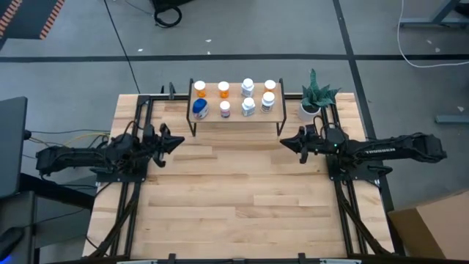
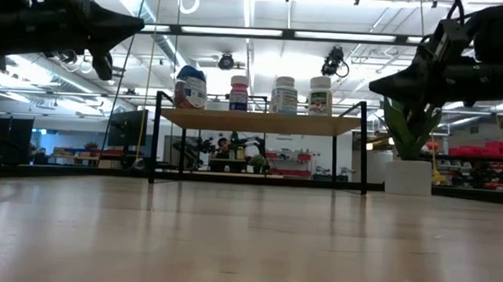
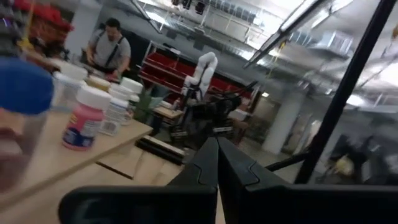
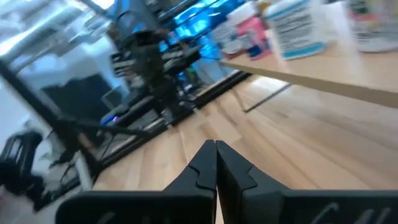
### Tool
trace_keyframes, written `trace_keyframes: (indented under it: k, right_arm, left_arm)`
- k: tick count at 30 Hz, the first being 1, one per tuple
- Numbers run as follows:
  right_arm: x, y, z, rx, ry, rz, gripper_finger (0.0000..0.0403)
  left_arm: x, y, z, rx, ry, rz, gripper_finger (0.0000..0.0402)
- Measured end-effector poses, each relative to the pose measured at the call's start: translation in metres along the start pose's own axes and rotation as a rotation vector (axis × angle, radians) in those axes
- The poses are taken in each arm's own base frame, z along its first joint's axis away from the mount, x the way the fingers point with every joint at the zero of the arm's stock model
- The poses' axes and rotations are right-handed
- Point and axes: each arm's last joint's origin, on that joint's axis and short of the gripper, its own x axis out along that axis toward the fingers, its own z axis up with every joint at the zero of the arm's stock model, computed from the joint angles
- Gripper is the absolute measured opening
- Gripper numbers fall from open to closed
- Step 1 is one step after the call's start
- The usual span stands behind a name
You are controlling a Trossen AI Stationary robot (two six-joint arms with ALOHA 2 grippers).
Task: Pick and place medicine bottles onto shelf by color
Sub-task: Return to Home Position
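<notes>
The shelf [image 1: 236, 116], a light-wood board on black legs, stands at the table's far middle. Several medicine bottles stand upright on it by their bases: orange ones [image 1: 200, 89] and a blue one [image 1: 200, 109] on its left part, a pink one [image 1: 225, 109] in the middle, white ones [image 1: 248, 106] on its right part. My left gripper [image 1: 179, 141] hovers shut and empty near the shelf's left legs. My right gripper [image 1: 284, 142] hovers shut and empty near the shelf's right legs. Both hang above the tabletop in the low view, left gripper [image 2: 137, 23], right gripper [image 2: 375, 83].
A potted green plant [image 1: 316, 97] stands at the far right, beside the shelf. Black rails [image 1: 133, 191] run along both table sides. The wide wooden tabletop [image 1: 234, 205] lies near of the shelf. A person [image 3: 109, 46] stands in the room beyond.
</notes>
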Motion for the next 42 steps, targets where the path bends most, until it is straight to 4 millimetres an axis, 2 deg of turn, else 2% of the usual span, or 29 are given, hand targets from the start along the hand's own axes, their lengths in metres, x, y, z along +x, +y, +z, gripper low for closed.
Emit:
trace_keyframes:
  k: [7,12,19,29,42]
  right_arm:
    - [0.0,0.006,-0.001,-0.084,0.031,0.093,0.0009]
    - [0.0,0.007,-0.005,-0.215,0.055,0.102,0.0013]
    - [0.002,0.003,-0.007,-0.367,0.073,0.077,0.0015]
    - [0.002,0.009,0.003,-0.374,-0.041,0.122,0.0017]
    - [-0.003,0.022,0.023,-0.382,-0.277,0.21,0.0017]
  left_arm:
    - [0.0,0.0,0.0,0.208,0.003,0.003,0.0035]
    - [0.0,0.003,-0.005,0.364,0.059,0.018,0.0036]
    - [-0.001,0.006,-0.013,0.369,0.145,0.039,0.0023]
    - [-0.001,0.006,-0.013,0.369,0.143,0.039,0.0036]
    - [-0.001,0.006,-0.013,0.368,0.143,0.039,0.0025]
